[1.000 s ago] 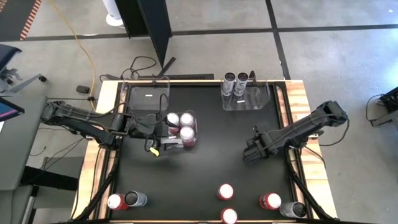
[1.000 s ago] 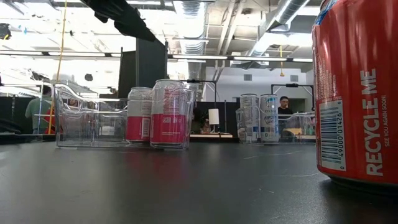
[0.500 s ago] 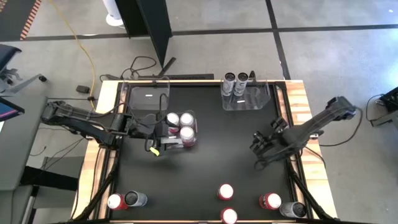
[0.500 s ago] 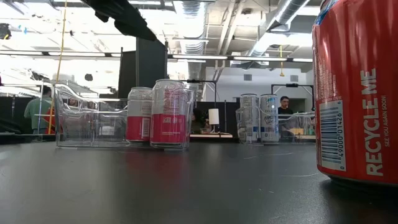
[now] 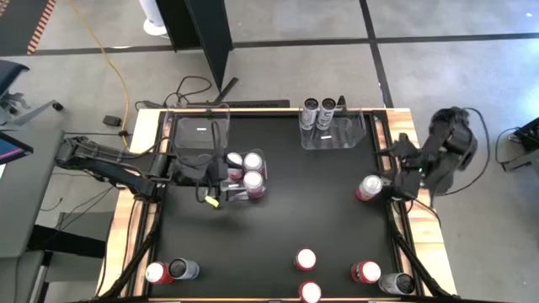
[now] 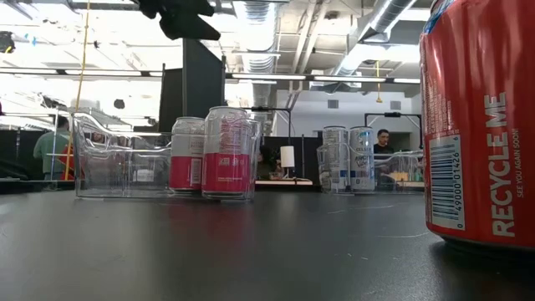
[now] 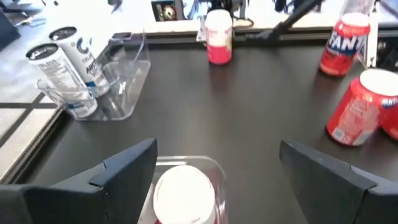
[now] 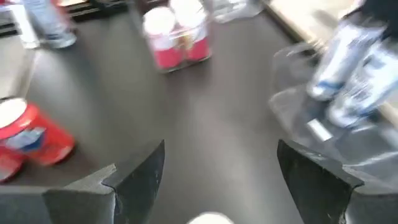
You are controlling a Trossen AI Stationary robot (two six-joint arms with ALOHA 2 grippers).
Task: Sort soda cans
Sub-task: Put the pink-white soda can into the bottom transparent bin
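Observation:
A clear bin (image 5: 263, 160) left of the table's middle holds three pink-and-white soda cans (image 5: 244, 168). My left gripper (image 5: 221, 181) hangs open above them, high over the bin in the low view (image 6: 180, 17); one can's white top (image 7: 183, 193) shows between its fingers (image 7: 124, 171) without touching. My right gripper (image 5: 394, 175) is open at the table's right edge, just beside a pink-and-white can (image 5: 368, 187) that stands alone on its base; that can's top (image 8: 211, 218) shows low between the fingers. Two silver cans (image 5: 318, 108) stand in a clear bin (image 5: 345, 135) at the far right.
Another clear bin (image 5: 200, 135) stands at the far left. Loose cans stand along the near edge: a red one and a dark one at the left (image 5: 168, 270), two white-topped ones in the middle (image 5: 306, 275), a red one (image 5: 366, 271) and a silver one (image 5: 396, 284) at the right.
My right gripper has drawn back from the table's middle toward the right edge and risen, turning as it went and staying open; the pink-and-white can that its arm covered now shows. My left gripper has tipped up a little in place.

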